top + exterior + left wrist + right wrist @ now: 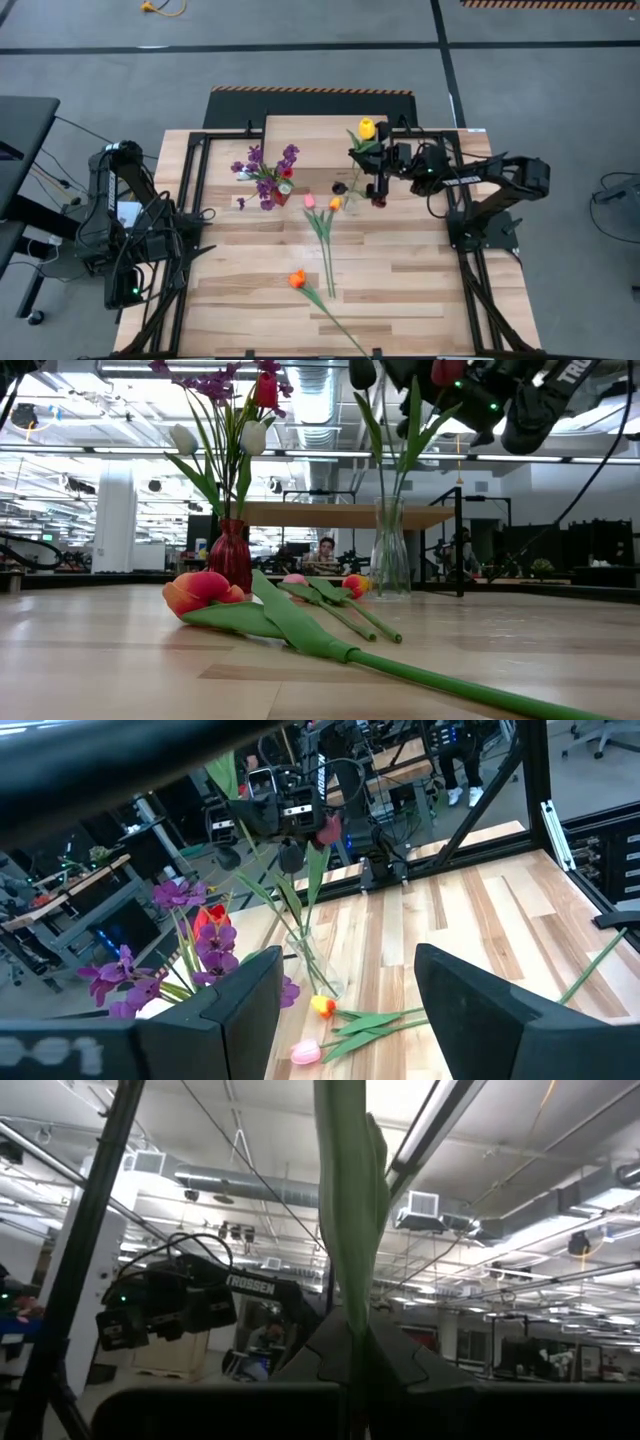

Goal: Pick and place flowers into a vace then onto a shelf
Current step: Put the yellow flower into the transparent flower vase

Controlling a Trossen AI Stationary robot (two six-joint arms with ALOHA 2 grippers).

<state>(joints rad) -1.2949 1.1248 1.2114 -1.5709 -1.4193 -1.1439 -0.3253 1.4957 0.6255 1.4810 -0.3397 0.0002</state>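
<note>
My right gripper (374, 176) is shut on a green flower stem (350, 1210) above a clear glass vase (390, 558) that stands in front of the shelf (340, 515). A yellow tulip head (367, 128) shows above the gripper, with dark and red heads (322, 830) beside it. A red vase (230, 555) holds purple sprigs and tulips. Pink and orange tulips (322, 203) lie flat at mid-table, and an orange tulip (200, 592) lies near the front edge. My left gripper (345, 1010) waits open at the table's left. My right gripper pinches the green stem with its leaf (352, 1325) between its two fingers. The fingers come from the table's right side and lie across the stem. The stem stands roughly upright, and its lower end (303, 935) reaches down into the clear vase.
The shelf (320, 138) sits at the table's far middle, behind both vases. Black frame rails (195, 190) run along the table's left and right sides. A long green stem (450, 685) slants across the near part of the table. Tulips lie between the vases and the front edge.
</note>
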